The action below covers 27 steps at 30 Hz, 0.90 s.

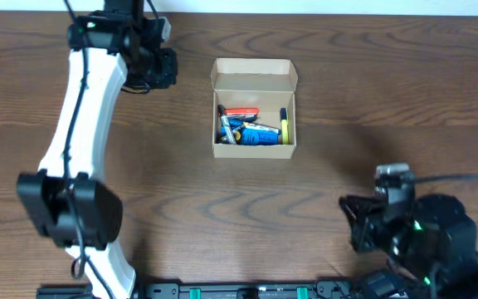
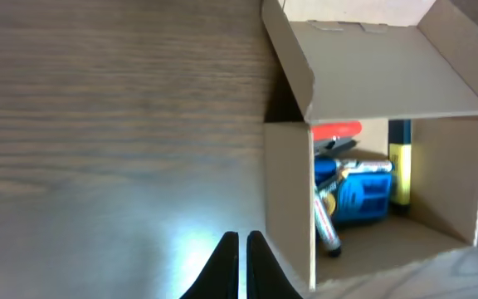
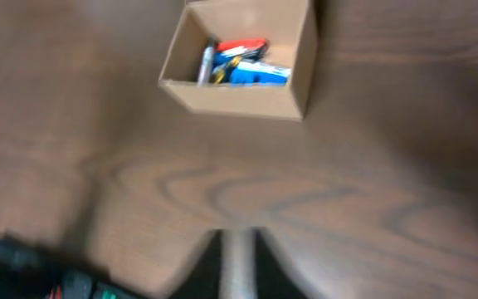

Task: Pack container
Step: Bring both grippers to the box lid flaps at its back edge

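The container [image 1: 253,150] is a small tan cardboard box in the middle of the table, its flap lid [image 1: 253,76] open and standing up at the far side. Inside lie a red marker [image 1: 242,111], a blue item [image 1: 260,134], a yellow highlighter [image 1: 285,126] and pens. My left gripper [image 1: 163,68] is left of the box. In the left wrist view its fingers [image 2: 243,242] are shut and empty above the table, beside the box wall [image 2: 289,199]. My right gripper [image 1: 347,214] is near the front right, far from the box [image 3: 239,100]. Its blurred fingers [image 3: 239,241] show a narrow gap with nothing in it.
The brown wooden table [image 1: 388,100] is bare around the box. A black rail with green lights [image 1: 247,291] runs along the front edge. The left arm's white link [image 1: 77,108] stretches from the front left to the back left.
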Motion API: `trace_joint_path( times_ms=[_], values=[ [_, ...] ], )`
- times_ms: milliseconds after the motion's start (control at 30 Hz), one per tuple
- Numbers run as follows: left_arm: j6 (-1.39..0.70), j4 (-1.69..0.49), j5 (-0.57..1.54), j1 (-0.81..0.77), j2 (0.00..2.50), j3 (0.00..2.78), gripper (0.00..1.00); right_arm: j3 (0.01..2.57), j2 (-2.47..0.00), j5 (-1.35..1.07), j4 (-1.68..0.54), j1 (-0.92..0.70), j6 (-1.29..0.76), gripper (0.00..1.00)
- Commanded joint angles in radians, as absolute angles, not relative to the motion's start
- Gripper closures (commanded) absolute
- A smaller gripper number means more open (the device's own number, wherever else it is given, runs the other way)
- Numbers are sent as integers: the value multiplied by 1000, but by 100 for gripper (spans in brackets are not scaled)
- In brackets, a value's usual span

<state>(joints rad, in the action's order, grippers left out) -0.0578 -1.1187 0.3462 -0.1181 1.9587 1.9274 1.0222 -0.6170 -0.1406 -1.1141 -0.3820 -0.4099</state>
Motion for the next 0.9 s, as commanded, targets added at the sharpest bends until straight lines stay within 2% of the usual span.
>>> trace_joint_path(
  times_ms=[0,267,500,667,867],
  values=[
    [-118,-1095,400,-117,2034,1926,94,969,-720,-52,-1033,-379,-513,99],
    [-170,-974,496,-118,2148,1926,94,960,-1132,-78,-684,-256,-512,99],
    [-237,-878,525,-118,2205,1926,94,960,-1485,-308,-279,-109,-560,99],
    [-282,-813,536,-118,2251,1926,94,976,-1719,-447,-7,-69,-653,98],
    [-338,-757,649,-118,2333,1926,94,1093,-1933,-514,49,-71,-724,98]
  ],
)
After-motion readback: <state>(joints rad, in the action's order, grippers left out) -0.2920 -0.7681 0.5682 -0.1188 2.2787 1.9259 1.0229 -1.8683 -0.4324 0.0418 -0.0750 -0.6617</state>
